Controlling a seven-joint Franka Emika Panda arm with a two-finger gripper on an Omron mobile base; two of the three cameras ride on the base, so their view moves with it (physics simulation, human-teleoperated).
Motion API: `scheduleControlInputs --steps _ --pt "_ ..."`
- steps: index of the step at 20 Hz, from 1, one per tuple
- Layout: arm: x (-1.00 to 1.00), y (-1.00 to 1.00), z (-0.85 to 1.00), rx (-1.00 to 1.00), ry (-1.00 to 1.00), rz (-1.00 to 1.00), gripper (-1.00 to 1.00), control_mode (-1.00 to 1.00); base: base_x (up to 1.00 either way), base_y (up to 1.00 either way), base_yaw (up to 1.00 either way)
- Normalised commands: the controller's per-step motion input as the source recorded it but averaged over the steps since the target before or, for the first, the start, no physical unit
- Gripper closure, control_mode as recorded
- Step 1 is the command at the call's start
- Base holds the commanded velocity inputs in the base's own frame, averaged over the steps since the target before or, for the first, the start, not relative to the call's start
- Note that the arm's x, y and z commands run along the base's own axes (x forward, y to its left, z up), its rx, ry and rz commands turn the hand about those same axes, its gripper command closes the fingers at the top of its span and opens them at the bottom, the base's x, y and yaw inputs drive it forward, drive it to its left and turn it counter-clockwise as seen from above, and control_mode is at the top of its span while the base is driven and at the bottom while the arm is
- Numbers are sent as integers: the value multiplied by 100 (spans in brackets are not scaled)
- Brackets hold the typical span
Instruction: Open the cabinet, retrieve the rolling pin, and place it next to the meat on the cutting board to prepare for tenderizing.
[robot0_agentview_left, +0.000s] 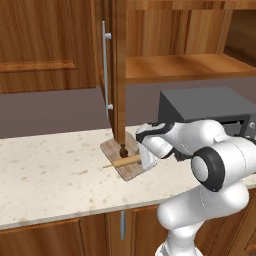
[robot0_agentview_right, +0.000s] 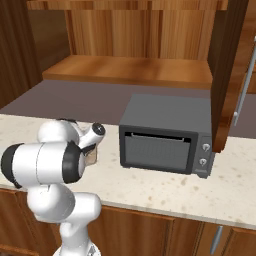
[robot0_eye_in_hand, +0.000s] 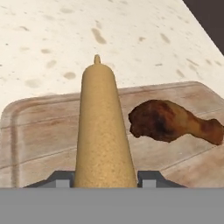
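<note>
Gripper (robot0_eye_in_hand: 105, 177) clasps the rolling pin (robot0_eye_in_hand: 103, 131) above the cutting board (robot0_eye_in_hand: 39, 127) — speckled counter (robot0_agentview_left: 45, 175) beneath.

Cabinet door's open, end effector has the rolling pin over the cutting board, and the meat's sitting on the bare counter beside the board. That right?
Not quite. The meat lies on the cutting board, not on the bare counter, as the hand view shows. The rest stands: the cabinet door is open and the end effector holds the rolling pin over the board.

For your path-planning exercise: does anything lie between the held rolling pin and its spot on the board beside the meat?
Nothing visible does. The rolling pin sits over bare cutting board, with the meat just beside it.
</note>
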Motion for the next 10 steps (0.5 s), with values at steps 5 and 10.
scheduleControlInputs --steps 5,10 --pt "5 1 -2 0 0 0 -100 -100 0 0 0" --pt "0 0 32 0 0 0 -100 -100 0 0 0"
